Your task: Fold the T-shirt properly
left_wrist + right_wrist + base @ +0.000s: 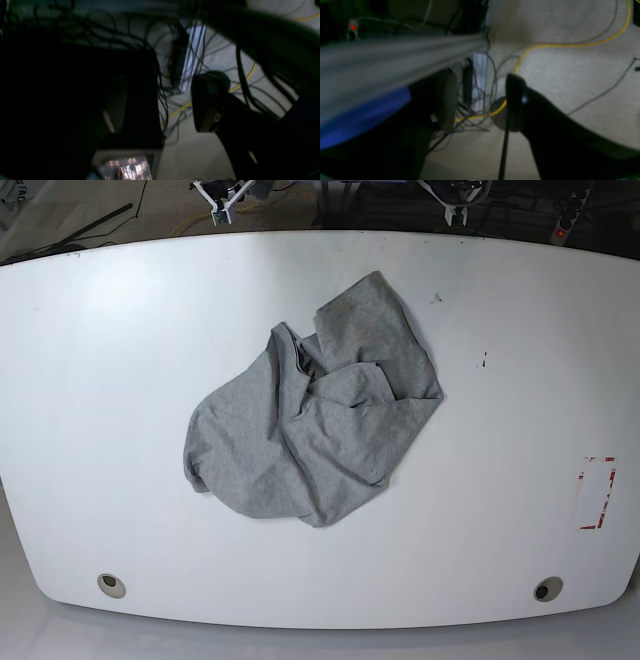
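T-shirt point(330, 430) lies mid-table point(500, 550), cable holes point(111, 586) nearer

From here I see a white surface point(520, 480) with a round grommet point(111, 586) near each of its two near corners, and red-and-white tape marks point(597, 493) toward the right edge; down on the grey floor point(557, 75), a yellow cable point(570, 45) curves beside tangled dark wires point(160, 75) and a pale upright strip point(193, 57)
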Robot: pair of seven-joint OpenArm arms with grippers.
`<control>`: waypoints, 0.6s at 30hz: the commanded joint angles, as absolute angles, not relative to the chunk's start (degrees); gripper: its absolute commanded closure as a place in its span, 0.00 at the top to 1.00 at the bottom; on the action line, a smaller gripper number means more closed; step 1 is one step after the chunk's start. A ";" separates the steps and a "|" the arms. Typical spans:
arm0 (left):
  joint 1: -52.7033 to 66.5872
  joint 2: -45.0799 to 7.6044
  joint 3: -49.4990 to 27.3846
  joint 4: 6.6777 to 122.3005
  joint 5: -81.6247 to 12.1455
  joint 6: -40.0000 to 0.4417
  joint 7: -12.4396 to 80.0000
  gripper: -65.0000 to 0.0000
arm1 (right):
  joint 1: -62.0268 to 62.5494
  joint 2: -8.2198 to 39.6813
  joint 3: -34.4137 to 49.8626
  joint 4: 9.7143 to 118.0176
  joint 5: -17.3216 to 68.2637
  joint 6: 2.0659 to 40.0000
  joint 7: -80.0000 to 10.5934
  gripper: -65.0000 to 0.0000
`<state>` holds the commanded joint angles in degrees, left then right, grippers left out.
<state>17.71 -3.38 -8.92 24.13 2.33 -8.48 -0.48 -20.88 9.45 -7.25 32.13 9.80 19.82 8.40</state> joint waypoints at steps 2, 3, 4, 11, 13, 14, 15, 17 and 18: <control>20.18 -3.38 -8.92 28.00 2.33 -8.48 -0.40 0.57 | -22.20 9.45 -7.16 33.36 9.80 19.82 8.40 0.45; 21.23 -3.38 -8.92 29.41 2.33 -8.48 -0.40 0.57 | -22.64 9.45 -7.16 33.89 9.89 19.82 8.40 0.45; 22.55 -3.38 -8.92 31.08 2.33 -8.48 -0.40 0.57 | -23.52 9.45 -7.16 34.77 9.89 19.82 8.40 0.45; 32.13 -3.30 -8.92 45.14 2.33 -8.48 -0.40 0.57 | -32.31 9.45 -3.82 46.37 9.89 19.82 8.40 0.45; 34.95 -3.30 -8.92 49.36 2.33 -8.48 -0.40 0.57 | -34.77 9.36 -1.45 49.45 9.89 20.09 8.40 0.45; 36.62 -3.30 -8.92 52.26 2.33 -8.48 -0.40 0.57 | -36.26 9.36 -0.57 51.56 9.89 20.35 8.40 0.45; 37.58 -3.30 -8.92 54.02 2.33 -8.48 -0.40 0.57 | -37.23 9.36 -0.40 52.79 9.89 20.35 8.40 0.45; 41.01 -3.30 -8.92 59.38 2.24 -8.48 -0.40 0.57 | -40.31 9.54 -0.13 57.36 9.89 20.44 8.40 0.45; 42.95 -3.56 -9.01 62.81 2.24 -8.48 -0.40 0.57 | -42.24 9.71 -0.13 60.18 9.89 20.44 8.40 0.45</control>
<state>42.95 -3.56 -9.01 62.81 2.24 -8.48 -0.40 -42.24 9.71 -0.13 60.18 9.89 20.44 8.40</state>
